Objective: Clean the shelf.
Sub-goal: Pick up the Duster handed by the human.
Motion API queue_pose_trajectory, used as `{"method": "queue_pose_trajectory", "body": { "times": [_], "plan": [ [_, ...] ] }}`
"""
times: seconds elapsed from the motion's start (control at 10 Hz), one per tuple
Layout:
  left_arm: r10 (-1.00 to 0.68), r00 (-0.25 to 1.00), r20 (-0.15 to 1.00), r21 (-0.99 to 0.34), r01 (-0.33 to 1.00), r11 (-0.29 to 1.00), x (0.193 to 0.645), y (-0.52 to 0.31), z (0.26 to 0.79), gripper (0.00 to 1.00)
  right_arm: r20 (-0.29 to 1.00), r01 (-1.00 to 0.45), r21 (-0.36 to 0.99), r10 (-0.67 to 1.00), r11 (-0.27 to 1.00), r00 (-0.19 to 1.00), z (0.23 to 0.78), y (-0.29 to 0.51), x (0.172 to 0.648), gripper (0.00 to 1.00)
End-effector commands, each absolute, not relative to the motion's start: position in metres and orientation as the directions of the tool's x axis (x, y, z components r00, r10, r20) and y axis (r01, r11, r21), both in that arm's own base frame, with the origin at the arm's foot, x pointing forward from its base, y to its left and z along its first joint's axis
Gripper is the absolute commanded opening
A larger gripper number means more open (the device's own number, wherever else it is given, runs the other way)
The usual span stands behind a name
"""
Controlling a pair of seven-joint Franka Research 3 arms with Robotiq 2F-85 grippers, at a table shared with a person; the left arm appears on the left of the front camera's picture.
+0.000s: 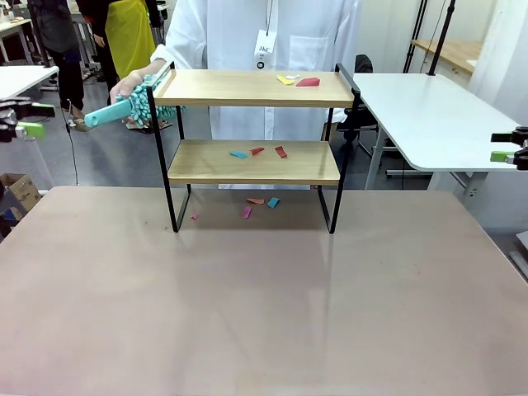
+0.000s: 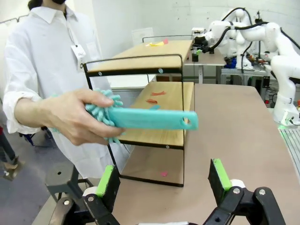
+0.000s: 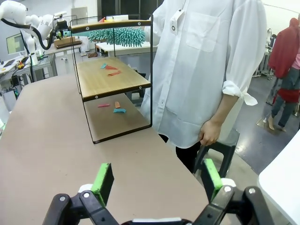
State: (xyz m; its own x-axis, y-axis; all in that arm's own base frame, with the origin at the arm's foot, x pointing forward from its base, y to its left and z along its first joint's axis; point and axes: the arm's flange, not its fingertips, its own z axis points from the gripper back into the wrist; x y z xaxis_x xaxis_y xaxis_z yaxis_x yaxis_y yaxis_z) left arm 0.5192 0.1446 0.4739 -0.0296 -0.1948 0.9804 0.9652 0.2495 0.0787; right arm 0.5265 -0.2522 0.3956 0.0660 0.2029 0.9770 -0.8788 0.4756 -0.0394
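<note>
Shelf (image 1: 231, 87) frame partly hides person's teal duster (image 1: 111, 113)

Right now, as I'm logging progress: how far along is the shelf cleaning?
Done: nothing visible; scraps lie on the shelf's top board, lower board and the table beneath. In hand: a person's hand holds a teal duster before the open, empty left gripper; right gripper is open too. Left: probably taking the duster and sweeping all scraps.

Lab: white worktables (image 1: 429, 115), person (image 1: 231, 33) in white coat, badge (image 1: 264, 44), black stands (image 1: 441, 37).
</note>
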Motion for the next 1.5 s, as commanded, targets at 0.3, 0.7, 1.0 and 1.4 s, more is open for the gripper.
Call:
{"method": "queue_pose_trajectory", "body": {
  "times": [0.3,0.7,1.0,1.4],
  "plan": [
    [-0.303,0.336,0.892,-0.105,0.806,0.583,0.501,0.1,0.604,1.0,0.973,-0.873,-0.033,0.216,0.486,0.083,0.402,-0.248,0.527,1.0],
    [-0.386,0.644,0.66,-0.04,0.544,0.838,0.478,0.016,0.654,1.0,0.973,-0.873,-0.033,0.216,0.486,0.083,0.402,-0.248,0.527,1.0],
    [-0.384,0.741,0.551,0.056,0.426,0.903,0.476,-0.027,0.647,1.0,0.973,-0.873,-0.033,0.216,0.486,0.083,0.402,-0.248,0.527,1.0],
    [-0.415,0.69,0.593,0.095,0.452,0.887,0.477,-0.024,0.646,1.0,0.973,-0.873,-0.033,0.216,0.486,0.083,0.402,-0.248,0.527,1.0]
  ]
}}
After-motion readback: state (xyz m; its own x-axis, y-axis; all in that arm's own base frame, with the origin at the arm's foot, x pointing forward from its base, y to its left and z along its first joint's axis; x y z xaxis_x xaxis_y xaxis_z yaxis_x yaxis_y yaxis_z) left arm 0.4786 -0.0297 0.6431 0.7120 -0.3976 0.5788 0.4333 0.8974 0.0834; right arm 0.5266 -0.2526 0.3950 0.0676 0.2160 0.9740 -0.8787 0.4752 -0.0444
